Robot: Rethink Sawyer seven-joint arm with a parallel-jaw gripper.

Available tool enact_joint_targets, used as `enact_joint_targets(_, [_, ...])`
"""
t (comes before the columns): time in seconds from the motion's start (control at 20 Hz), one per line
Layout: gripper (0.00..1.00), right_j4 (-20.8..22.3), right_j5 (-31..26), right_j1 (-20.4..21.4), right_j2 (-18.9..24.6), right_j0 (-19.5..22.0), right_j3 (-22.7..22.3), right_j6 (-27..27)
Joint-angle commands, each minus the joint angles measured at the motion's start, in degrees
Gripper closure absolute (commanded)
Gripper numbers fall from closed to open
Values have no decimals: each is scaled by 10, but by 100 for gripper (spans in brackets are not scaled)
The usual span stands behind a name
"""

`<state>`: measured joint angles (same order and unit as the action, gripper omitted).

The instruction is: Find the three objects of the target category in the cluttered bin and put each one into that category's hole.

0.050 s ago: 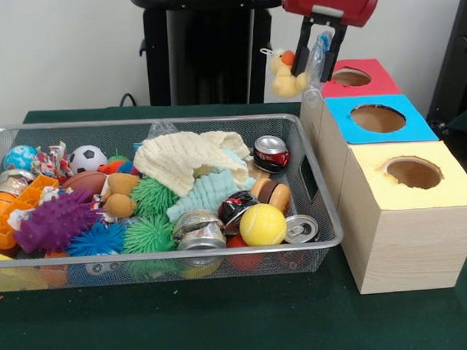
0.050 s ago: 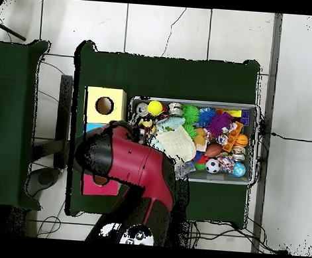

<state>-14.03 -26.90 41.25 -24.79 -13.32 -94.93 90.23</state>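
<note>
My gripper point(image 1: 315, 65) hangs above the far right corner of the wire bin point(image 1: 321, 212), next to the red-topped box point(image 1: 371, 86). It is shut on clear plastic, beside a yellow duck toy point(image 1: 284, 75) with an orange beak, which dangles off the left finger. A bit of clear plastic point(image 1: 319, 47) shows between the fingers. Three wooden boxes with round holes stand in a row to the right of the bin: red, blue point(image 1: 411, 127) and yellow point(image 1: 449, 187). In the overhead view the arm point(image 2: 133, 166) covers the gripper and the blue box; the yellow box point(image 2: 116, 98) shows.
The bin holds a cream knitted cloth point(image 1: 185, 157), crushed cans point(image 1: 271, 152), a yellow ball point(image 1: 262, 224), a soccer ball point(image 1: 87, 158), green point(image 1: 149, 233) and purple point(image 1: 55, 221) spiky toys and more clutter. Dark green cloth point(image 1: 223, 321) covers the table.
</note>
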Motion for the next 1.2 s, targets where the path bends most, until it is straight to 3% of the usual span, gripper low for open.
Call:
enact_joint_targets(0.05, [100, 3, -58, -22, 9, 1, 21, 126])
enact_joint_targets(0.9, [100, -7, -29, -61, -1, -20, 39, 150])
enact_joint_targets(1.2, [100, -8, -48, -79, -15, -32, 60, 156])
